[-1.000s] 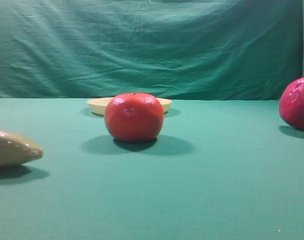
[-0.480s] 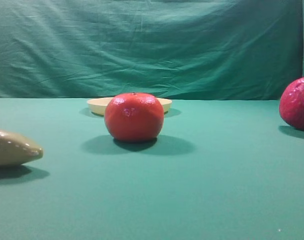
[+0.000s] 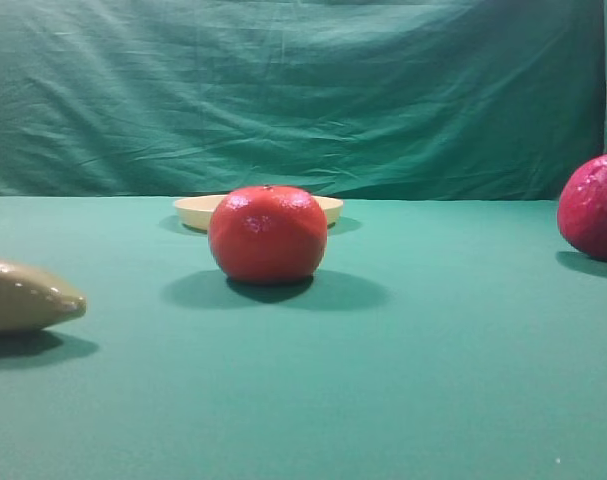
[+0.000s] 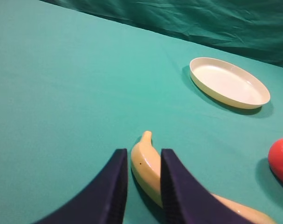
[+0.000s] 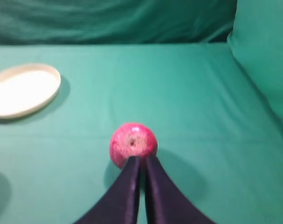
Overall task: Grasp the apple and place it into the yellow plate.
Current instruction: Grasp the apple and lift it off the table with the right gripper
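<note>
Apple (image 5: 133, 143) is being judged rigid, glossy, slippery; its widest girth is being favoured; right gripper (image 5: 140, 164) is being held pressed together just in front of it.

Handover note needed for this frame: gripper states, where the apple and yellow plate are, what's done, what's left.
Left gripper: open, fingers either side of a banana, above it; contact unclear.
Right gripper: shut, empty, tips just short of the apple.
Apple sits on the green cloth, far right in the high view.
Yellow plate is empty, behind the orange-red fruit.
Done: nothing.
Left: open the right gripper, grasp the apple, carry it to the plate.
</note>
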Robot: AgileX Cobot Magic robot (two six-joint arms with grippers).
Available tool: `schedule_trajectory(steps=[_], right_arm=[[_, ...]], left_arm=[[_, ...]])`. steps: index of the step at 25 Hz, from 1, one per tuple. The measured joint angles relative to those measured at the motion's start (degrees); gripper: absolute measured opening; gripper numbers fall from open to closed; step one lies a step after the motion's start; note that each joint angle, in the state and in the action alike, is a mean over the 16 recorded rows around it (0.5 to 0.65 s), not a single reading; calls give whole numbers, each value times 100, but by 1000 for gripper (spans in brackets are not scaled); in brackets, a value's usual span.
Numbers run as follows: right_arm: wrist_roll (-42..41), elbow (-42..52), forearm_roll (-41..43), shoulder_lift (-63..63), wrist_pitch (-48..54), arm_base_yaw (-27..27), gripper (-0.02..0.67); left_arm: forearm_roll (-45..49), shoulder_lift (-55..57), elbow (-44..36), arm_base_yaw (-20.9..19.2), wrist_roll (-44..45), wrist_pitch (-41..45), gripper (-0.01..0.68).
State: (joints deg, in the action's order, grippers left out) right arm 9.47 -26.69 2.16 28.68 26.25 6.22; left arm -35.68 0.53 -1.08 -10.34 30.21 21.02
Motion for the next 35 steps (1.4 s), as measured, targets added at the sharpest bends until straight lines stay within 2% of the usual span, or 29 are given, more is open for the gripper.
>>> schedule_trajectory(steps=[6,11,18,22,26,31,35], right_arm=[[-445,-966,29,1476,1182,0,0],[-751,-1609,11,2478,1794,0,0],[-1292,-2149,-120,3514,1965,59,0],[-1639,-2356,-252,3988,1818,189,23],[-1906,-2507,-356,4402,1575,325,120],[-1985,-2678,-391,4866,1282,489,319],[-1737,-2799,-279,5234,1081,544,477]], left_arm=[[0,0,0,0,0,0,157],[0,0,0,0,0,0,157],[0,0,0,0,0,0,157],[0,0,0,0,0,0,157],[0,0,0,0,0,0,157],[0,0,0,0,0,0,157],[0,0,0,0,0,0,157]])
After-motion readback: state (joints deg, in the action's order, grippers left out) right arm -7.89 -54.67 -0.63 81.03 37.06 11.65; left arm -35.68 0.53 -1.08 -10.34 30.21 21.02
